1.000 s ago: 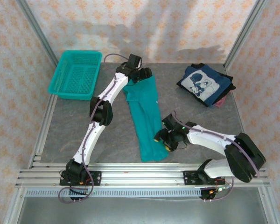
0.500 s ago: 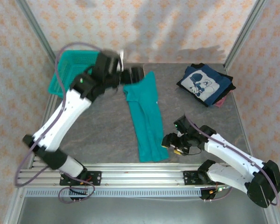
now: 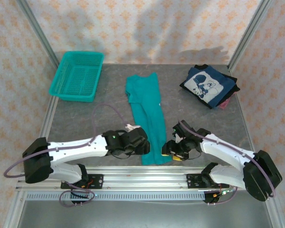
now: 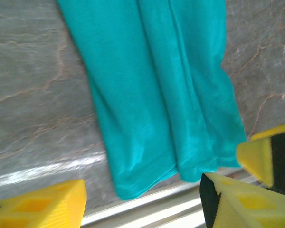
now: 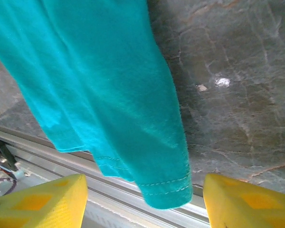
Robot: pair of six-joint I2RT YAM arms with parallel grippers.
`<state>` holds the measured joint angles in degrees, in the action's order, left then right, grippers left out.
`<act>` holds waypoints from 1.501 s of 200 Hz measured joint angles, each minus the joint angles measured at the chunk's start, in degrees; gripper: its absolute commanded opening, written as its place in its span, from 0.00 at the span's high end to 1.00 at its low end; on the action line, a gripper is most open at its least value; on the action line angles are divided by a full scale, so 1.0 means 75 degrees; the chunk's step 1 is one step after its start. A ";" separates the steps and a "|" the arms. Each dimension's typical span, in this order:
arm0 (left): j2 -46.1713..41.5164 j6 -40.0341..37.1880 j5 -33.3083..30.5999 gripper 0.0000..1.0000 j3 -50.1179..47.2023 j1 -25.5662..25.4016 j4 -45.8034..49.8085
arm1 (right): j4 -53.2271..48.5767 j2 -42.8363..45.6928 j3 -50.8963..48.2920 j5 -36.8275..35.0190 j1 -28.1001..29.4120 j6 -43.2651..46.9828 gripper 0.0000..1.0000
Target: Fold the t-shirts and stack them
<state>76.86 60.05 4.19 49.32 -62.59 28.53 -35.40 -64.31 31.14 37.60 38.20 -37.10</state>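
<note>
Several shirts lie on the grey table (image 3: 80, 118). Far left: teal basket (image 3: 76, 76). Left gripper (image 3: 143, 146) sits low at the near edge, just beside the left side of the teal shirt's hem; its jaws are well apart and hold nothing. The teal shirt (image 3: 147, 104) lies flat as a long narrow strip, table centre, its hem reaching the near rail. Right gripper (image 3: 171, 151) is just beside the hem's right side, jaws spread, empty. Far right: navy shirt (image 3: 209, 85), folded, well apart from the teal one.

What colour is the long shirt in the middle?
The long shirt is teal, best seen in the top external view.
</note>
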 measured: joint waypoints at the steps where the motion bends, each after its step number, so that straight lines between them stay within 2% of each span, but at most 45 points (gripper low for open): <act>1: 0.0029 0.0017 -0.0003 0.37 -0.0003 -0.0009 -0.0032 | 0.0020 -0.0012 -0.0015 0.0003 0.0000 0.0006 0.36; 32: 0.0927 0.0452 -0.0140 0.36 -0.0090 -0.0157 -0.0938 | 0.0326 -0.0204 -0.0189 0.0020 0.0000 0.0047 0.39; 69: 0.1177 0.0673 -0.0463 0.36 -0.0029 -0.0157 -0.1349 | 0.0749 -0.0256 -0.0507 -0.0035 0.0000 -0.0061 0.47; 112: 0.2667 0.0522 -0.0787 0.40 0.2168 -0.0157 -0.0341 | 0.0877 -0.0318 -0.0609 -0.0175 0.0000 -0.0248 0.54; 136: 0.3617 0.0358 -0.0886 0.47 0.3261 -0.0157 0.0595 | 0.0901 -0.0309 -0.0647 -0.0216 0.0000 -0.0364 0.58; 157: 0.4392 0.0192 -0.0938 0.51 0.3984 -0.0157 0.1463 | 0.0863 -0.0309 -0.0659 -0.0245 0.0000 -0.0423 0.60; 178: 0.4616 0.0035 -0.0979 0.53 0.4357 -0.0248 0.2130 | 0.0889 -0.0321 -0.0708 -0.0184 -0.0119 -0.0501 0.62; 200: 0.4677 -0.0090 -0.0988 0.59 0.4427 -0.0297 0.2521 | 0.0874 -0.0297 -0.0711 -0.0210 -0.0117 -0.0548 0.64; 232: 0.4774 -0.0192 -0.0970 0.56 0.4232 -0.0300 0.2871 | 0.0909 -0.0149 -0.0787 -0.0306 -0.0090 -0.0659 0.66; 258: 0.4768 -0.0041 -0.0804 0.56 0.3582 -0.0184 0.2366 | 0.1043 0.0041 -0.0941 -0.0420 -0.0041 -0.0860 0.68; 300: 0.4071 0.0256 -0.0670 0.57 0.2943 -0.0134 0.1376 | 0.1139 0.0230 -0.1067 -0.0443 -0.0041 -0.1084 0.69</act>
<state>107.39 61.98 -0.84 71.40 -63.59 38.85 -26.85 -62.59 23.14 34.28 37.89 -45.23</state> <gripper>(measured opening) 0.434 0.318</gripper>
